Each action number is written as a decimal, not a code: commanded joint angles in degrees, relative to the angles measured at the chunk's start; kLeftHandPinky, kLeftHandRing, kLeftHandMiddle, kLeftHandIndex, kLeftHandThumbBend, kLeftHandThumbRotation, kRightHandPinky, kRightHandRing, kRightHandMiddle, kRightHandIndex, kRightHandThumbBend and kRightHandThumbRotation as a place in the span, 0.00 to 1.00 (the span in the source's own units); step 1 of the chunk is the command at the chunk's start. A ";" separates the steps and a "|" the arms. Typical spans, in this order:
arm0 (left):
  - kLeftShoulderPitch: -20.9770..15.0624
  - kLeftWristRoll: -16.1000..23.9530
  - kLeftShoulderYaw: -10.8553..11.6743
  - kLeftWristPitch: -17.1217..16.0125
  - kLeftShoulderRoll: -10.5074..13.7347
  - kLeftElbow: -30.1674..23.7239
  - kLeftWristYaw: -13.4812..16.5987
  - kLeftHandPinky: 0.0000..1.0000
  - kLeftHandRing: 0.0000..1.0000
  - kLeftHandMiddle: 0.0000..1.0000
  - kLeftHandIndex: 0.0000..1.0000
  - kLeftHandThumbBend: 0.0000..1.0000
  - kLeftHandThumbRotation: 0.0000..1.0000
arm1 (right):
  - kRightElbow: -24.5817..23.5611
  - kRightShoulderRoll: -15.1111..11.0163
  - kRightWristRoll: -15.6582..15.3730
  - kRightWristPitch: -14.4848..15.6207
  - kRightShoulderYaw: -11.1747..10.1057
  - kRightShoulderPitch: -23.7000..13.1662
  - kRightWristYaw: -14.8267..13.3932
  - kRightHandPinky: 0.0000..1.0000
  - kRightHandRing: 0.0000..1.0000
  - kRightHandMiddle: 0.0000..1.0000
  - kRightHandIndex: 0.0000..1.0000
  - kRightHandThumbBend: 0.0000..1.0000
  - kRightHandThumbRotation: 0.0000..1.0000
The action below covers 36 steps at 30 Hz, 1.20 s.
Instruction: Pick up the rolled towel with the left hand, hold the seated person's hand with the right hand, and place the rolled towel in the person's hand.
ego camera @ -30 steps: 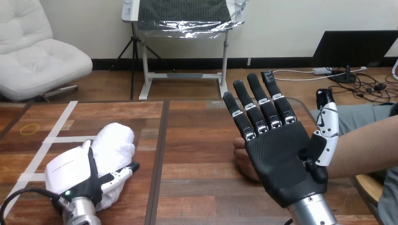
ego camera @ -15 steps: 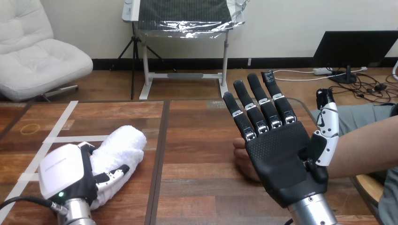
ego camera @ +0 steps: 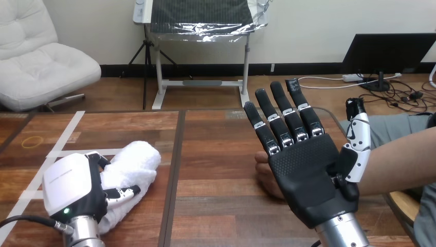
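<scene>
Nearest, at the lower left, the left robot hand (ego camera: 72, 190) is wrapping its curled fingers and thumb round the near end of the towel (ego camera: 131, 167). The towel is lying on the tabletop (ego camera: 216, 154) and pointing away toward the middle. That grip looks meant for lifting, though I cannot tell whether the roll is leaving the wood yet.

At the lower right, the right robot hand (ego camera: 308, 170) is standing palm toward the camera with its fingers straight and pointing up, side by side, and its thumb upright beside the person's forearm (ego camera: 401, 162). It is not closing on anything. The person's hand (ego camera: 263, 175) is showing just behind its palm at the left edge, and I cannot tell whether the two are touching. The robot hand seems to be presenting itself to support that hand.

Between the two robot hands, bare wood is lying open across the dark seam (ego camera: 174, 170), giving the towel a clear path to the right. Farther left, strips of tape (ego camera: 64, 146) and a small ring (ego camera: 32, 140) are lying well away from that path.
</scene>
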 commanded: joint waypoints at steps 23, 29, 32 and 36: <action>0.42 -0.19 -1.03 -3.80 1.16 3.30 2.65 0.19 0.27 0.38 0.55 0.69 0.00 | -3.01 1.87 2.16 0.31 -1.07 -2.38 -0.38 1.00 1.00 0.99 1.00 0.42 0.73; 0.71 -0.52 -0.90 -5.23 1.12 2.99 3.35 0.19 0.27 0.38 0.55 0.69 0.00 | -3.13 1.88 2.42 0.33 -1.02 -2.30 -0.64 1.00 1.00 0.99 1.00 0.41 0.73; 0.92 -0.47 -0.97 -6.39 1.31 2.94 4.03 0.20 0.28 0.38 0.55 0.69 0.00 | -3.16 1.84 2.54 0.39 -1.03 -2.31 -0.77 1.00 0.99 0.99 1.00 0.42 0.72; 1.24 -0.67 -0.87 -7.43 1.41 2.44 4.17 0.20 0.28 0.38 0.55 0.67 0.00 | -3.20 1.84 2.66 0.41 -1.03 -2.34 -0.92 1.00 0.99 0.98 1.00 0.42 0.72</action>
